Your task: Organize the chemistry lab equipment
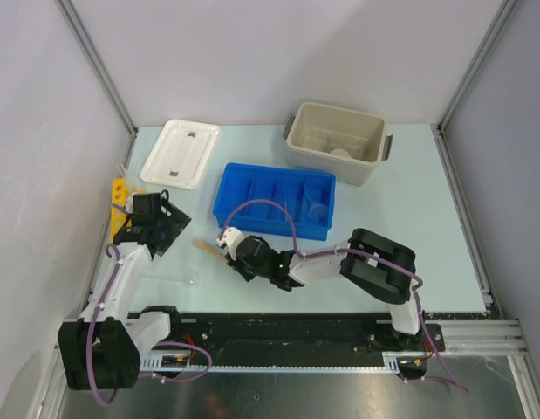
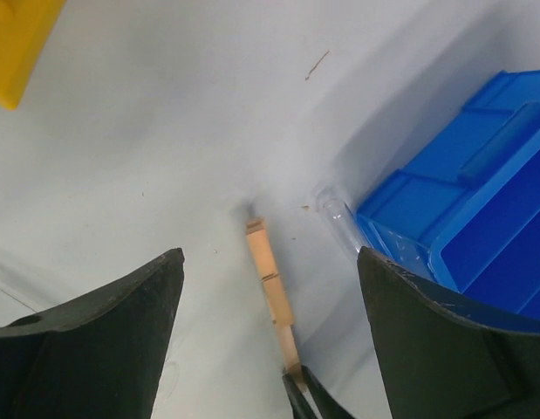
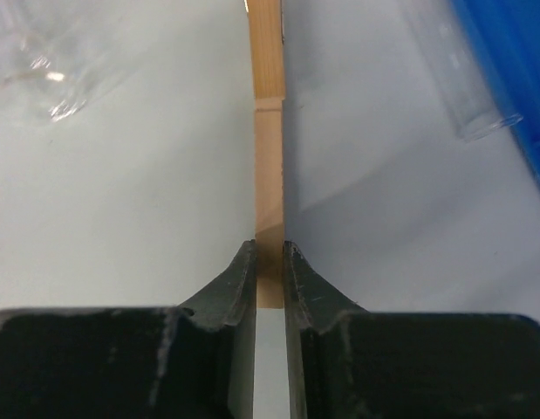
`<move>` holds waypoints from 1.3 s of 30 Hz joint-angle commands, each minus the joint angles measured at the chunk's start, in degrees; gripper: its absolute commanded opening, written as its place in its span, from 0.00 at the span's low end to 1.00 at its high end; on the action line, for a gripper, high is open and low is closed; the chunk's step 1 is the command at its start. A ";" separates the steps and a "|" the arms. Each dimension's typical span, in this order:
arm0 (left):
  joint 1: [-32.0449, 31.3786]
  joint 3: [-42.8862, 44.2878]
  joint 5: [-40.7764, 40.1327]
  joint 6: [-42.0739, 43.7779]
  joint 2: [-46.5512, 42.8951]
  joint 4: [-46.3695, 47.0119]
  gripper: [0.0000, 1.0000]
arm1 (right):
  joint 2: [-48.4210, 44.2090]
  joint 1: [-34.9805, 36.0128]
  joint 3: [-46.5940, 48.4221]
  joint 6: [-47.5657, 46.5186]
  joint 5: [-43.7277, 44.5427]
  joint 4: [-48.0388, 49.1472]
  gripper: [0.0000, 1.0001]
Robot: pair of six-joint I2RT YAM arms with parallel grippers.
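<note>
A tan wooden stick (image 1: 206, 248) lies on the table in front of the blue tray. My right gripper (image 1: 226, 244) is shut on its near end, which shows clearly in the right wrist view (image 3: 270, 249), where the stick (image 3: 268, 131) runs straight ahead. My left gripper (image 1: 154, 229) is open and empty, to the left of the stick. In the left wrist view (image 2: 270, 255) the stick (image 2: 270, 279) lies between its spread fingers. A clear glass tube (image 2: 338, 214) lies against the tray's wall; it also shows in the right wrist view (image 3: 453, 78). Mesh and wire triangle are not made out.
The blue divided tray (image 1: 228, 194) stands mid-table. The beige tub (image 1: 365, 166) is behind it at the right, and its white lid (image 1: 181, 153) at the back left. A yellow piece (image 1: 119, 202) lies at the left edge. Clear glassware (image 3: 43, 61) lies left of the stick.
</note>
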 commanded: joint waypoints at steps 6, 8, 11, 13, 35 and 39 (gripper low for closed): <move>0.41 0.45 2.05 1.44 -1.81 0.16 0.84 | -10.61 6.90 -4.14 2.51 7.40 -15.13 0.08; 0.41 0.17 2.79 1.90 -1.99 0.17 0.84 | -13.33 8.09 -6.46 4.69 8.81 -16.53 0.08; 0.19 -0.04 4.54 2.92 -1.82 0.37 0.83 | -16.71 9.78 -9.65 8.20 11.55 -18.90 0.08; -0.35 0.12 5.52 3.83 -1.53 0.55 0.83 | -18.15 10.46 -11.31 10.66 12.55 -20.14 0.11; -1.65 0.39 21.13 12.54 2.01 5.03 0.92 | -10.16 2.37 -5.37 5.86 1.56 -2.86 0.53; -1.65 0.38 22.03 13.12 2.63 5.23 0.94 | -6.59 2.63 -2.43 5.83 -0.08 -2.36 0.52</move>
